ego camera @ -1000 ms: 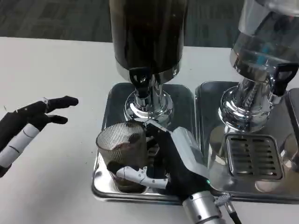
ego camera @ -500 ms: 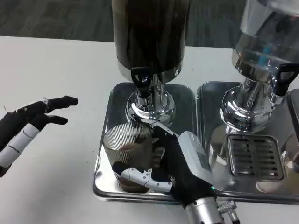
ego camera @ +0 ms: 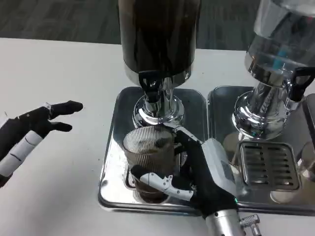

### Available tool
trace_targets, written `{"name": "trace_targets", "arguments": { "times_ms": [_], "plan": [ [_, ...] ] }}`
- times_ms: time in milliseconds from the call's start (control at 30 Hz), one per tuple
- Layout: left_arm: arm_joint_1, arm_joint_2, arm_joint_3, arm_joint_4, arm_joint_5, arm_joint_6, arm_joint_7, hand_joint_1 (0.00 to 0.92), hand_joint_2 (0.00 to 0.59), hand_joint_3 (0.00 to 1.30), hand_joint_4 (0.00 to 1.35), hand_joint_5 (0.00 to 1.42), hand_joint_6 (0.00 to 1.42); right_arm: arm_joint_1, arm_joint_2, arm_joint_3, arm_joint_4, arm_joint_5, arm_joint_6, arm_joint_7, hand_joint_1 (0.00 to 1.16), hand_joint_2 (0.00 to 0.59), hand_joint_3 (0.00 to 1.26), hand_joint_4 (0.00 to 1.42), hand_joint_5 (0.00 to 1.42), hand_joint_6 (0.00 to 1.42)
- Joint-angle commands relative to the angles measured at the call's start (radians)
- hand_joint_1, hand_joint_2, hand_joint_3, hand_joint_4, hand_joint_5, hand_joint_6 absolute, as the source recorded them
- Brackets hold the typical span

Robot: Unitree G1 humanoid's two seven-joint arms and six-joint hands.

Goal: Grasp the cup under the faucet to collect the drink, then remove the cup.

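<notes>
Gripping cup (ego camera: 148, 160) w/ right hand (ego camera: 204, 174), fingers wrapped round; left hand (ego camera: 29, 130) spread, apart.

No legible text, label, brand, number or sign was present on any surface in the head view.
</notes>
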Motion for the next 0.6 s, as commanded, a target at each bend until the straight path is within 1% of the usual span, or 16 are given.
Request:
{"name": "trace_targets", "arguments": {
  "times_ms": [33, 200, 333, 600],
  "plan": [
    [0.003, 0.008, -0.013, 0.0, 0.013, -0.015, -0.009, 0.0, 0.164, 0.32, 0.22, 0.15, 0.34, 0.014, 0.0, -0.021, -0.002, 0.013, -0.024, -0.031, 0.66, 0.219, 0.44, 0.63, 0.85, 1.18],
    [-0.005, 0.007, -0.017, 0.004, 0.013, -0.015, -0.009, 0.0, 0.164, 0.32, 0.22, 0.16, 0.33, 0.021, -0.005, -0.033, -0.011, 0.023, -0.033, -0.027, 0.66, 0.221, 0.44, 0.64, 0.86, 1.19],
    [-0.009, 0.009, -0.023, 0.009, 0.014, -0.016, -0.007, 0.0, 0.165, 0.32, 0.22, 0.16, 0.33, 0.032, -0.006, -0.041, -0.024, 0.019, -0.034, -0.038, 0.66, 0.221, 0.45, 0.64, 0.86, 1.2],
    [-0.022, 0.01, -0.031, 0.023, 0.011, -0.021, -0.011, 0.0, 0.165, 0.32, 0.22, 0.16, 0.33, 0.059, -0.014, -0.063, -0.058, 0.035, -0.054, -0.032, 0.7, 0.215, 0.46, 0.64, 0.87, 1.19]
  ]
}}
